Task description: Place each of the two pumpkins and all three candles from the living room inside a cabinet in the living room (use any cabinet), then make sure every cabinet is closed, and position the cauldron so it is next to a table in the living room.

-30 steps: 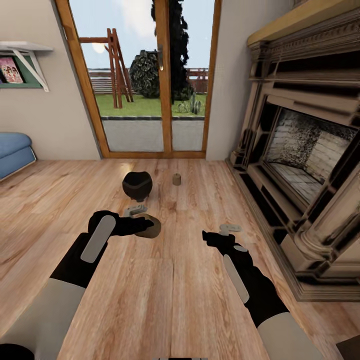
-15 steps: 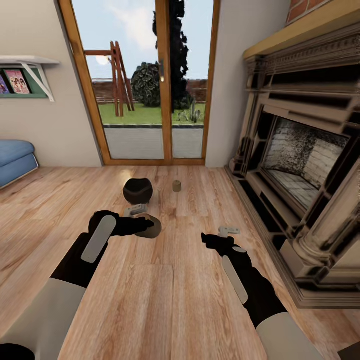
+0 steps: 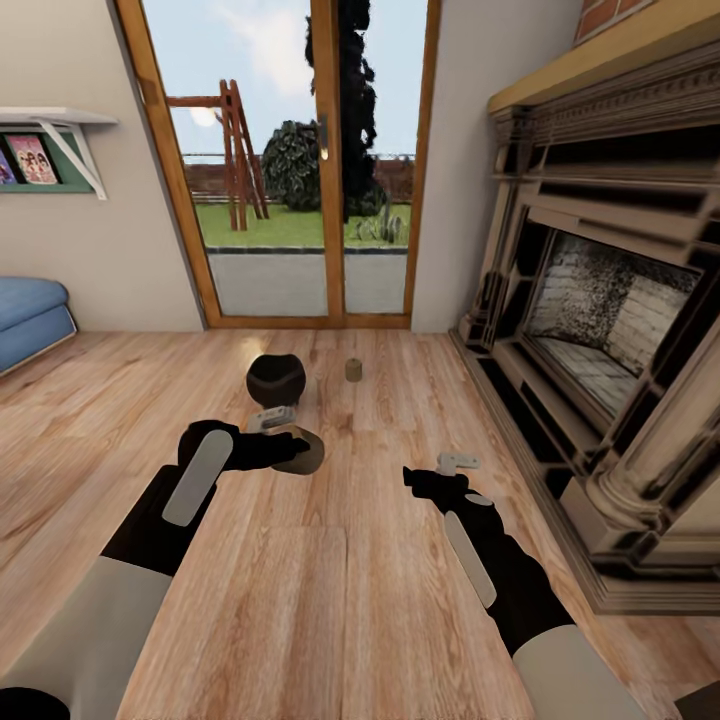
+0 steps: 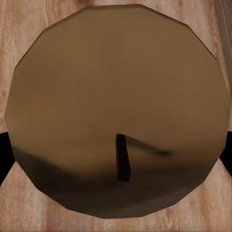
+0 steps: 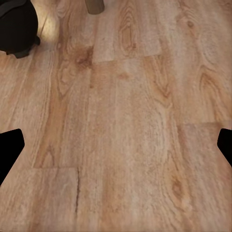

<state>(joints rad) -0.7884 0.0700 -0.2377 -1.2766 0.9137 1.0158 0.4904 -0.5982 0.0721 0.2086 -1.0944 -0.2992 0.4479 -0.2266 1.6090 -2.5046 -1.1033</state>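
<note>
My left gripper (image 3: pixel 286 436) is shut on a brown round candle (image 3: pixel 302 456), held low over the wooden floor. The left wrist view looks at the candle's flat top (image 4: pixel 116 96) and dark wick. Just beyond it the black cauldron (image 3: pixel 276 379) stands on the floor, and a second small brown candle (image 3: pixel 353 370) stands to its right. My right gripper (image 3: pixel 437 470) is open and empty above bare floorboards. In the right wrist view the cauldron (image 5: pixel 17 26) and the small candle (image 5: pixel 95 6) sit at the frame's edge. The pumpkins, the cabinet and the table are out of view.
A large fireplace (image 3: pixel 600 330) with a raised hearth fills the right side. Glass patio doors (image 3: pixel 300 170) stand straight ahead. A blue sofa (image 3: pixel 30 310) and a wall shelf (image 3: pixel 50 125) are at the left. Open floorboards lie between them.
The head view has tilted up slightly, so the whole picture has shifted down. Both arms keep the same pose, and the candle stays in my left gripper.
</note>
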